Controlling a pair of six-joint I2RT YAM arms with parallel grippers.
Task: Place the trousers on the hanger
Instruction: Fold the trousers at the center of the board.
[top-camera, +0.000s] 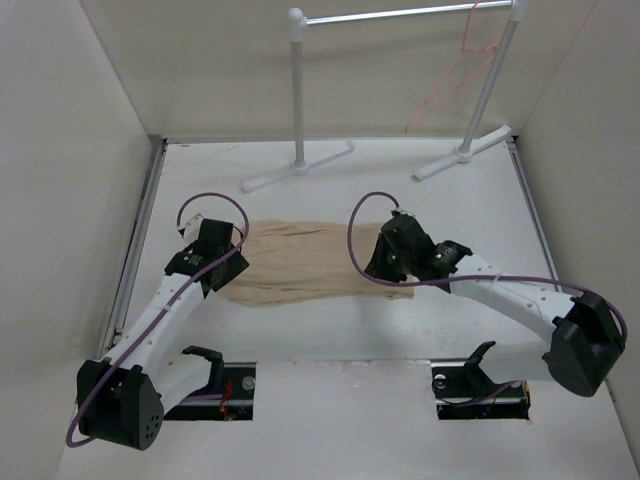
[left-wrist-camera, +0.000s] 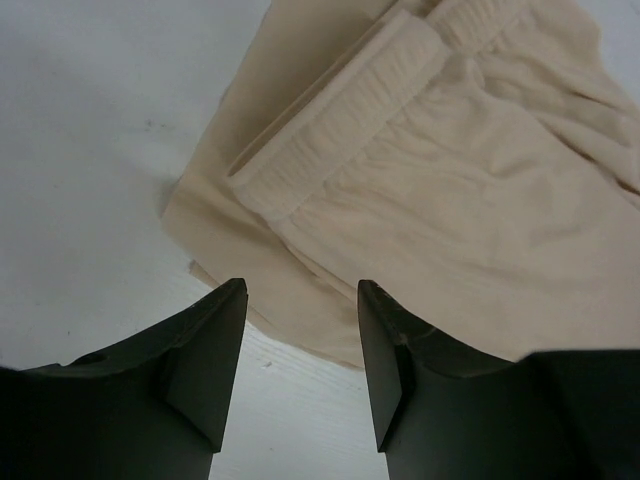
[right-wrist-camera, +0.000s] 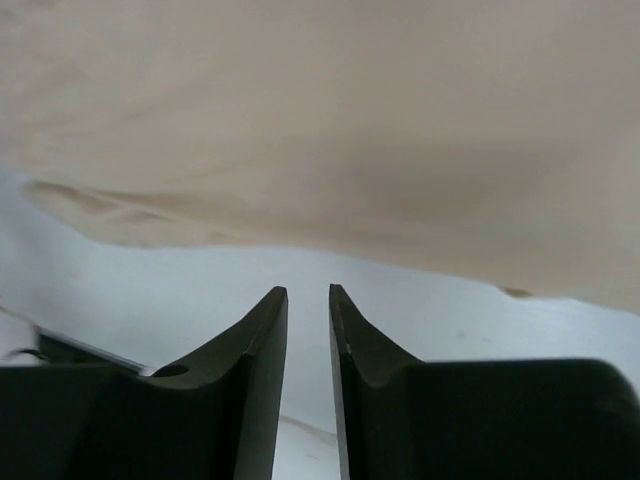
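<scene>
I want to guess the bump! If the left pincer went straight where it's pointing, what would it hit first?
Probably the trousers: their near edge lies right ahead of the open left pincer. Depth is unclear, so it might touch the table first.

White desk (top-camera: 340, 330), matte, faintly scuffed, closed in by three plain pale walls: left wall (top-camera: 60, 200), back wall (top-camera: 200, 70), right wall (top-camera: 600, 130). Grey metal strip (top-camera: 138, 235) along the left edge; matching strip (top-camera: 530, 215) along the right edge. At the far end, white tubular clothes rack: left post (top-camera: 297, 90) and right post (top-camera: 492, 85), joined at the top by a thin metal bar (top-camera: 400, 14). Each post on a flat white foot, left foot (top-camera: 297, 168) and right foot (top-camera: 463, 154), both set at an angle on the desk surface. Near edge: two dark rectangular cut-outs, left (top-camera: 243, 375) and right (top-camera: 512, 398).
</scene>
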